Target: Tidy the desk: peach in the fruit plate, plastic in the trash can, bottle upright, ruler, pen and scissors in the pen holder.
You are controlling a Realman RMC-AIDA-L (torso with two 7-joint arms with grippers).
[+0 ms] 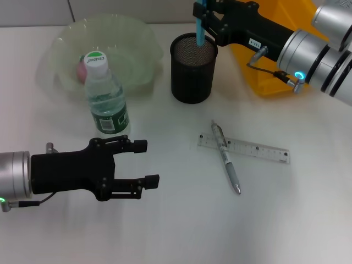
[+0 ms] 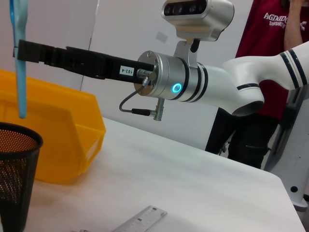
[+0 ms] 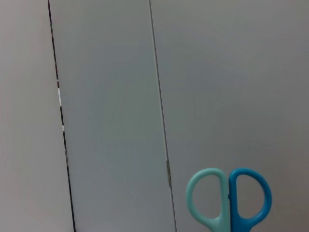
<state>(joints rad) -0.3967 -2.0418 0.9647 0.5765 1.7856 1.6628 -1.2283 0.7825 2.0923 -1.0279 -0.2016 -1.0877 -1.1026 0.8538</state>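
Two grippers showed, and from left to right the desk read like this: the left gripper (image 1: 147,163) hovered low over bare table with its fingers spread and nothing between them, apparently parked clear of the work. Just beyond it the water bottle (image 1: 104,94) already stood upright in front of the clear fruit plate (image 1: 133,43), where a pinkish shape — likely the peach (image 1: 81,69) — lay behind the cap. Next came the black mesh pen holder (image 1: 192,69), and directly above its mouth the right gripper (image 1: 204,15) clenched the blue scissors (image 1: 199,26), long axis vertical, blades pointing down toward the cup — held so, I judged, to drop straight in. Nearer, the pen (image 1: 226,157) lay across the clear ruler (image 1: 243,146), and the yellow bin (image 1: 280,49) sat behind the arm.
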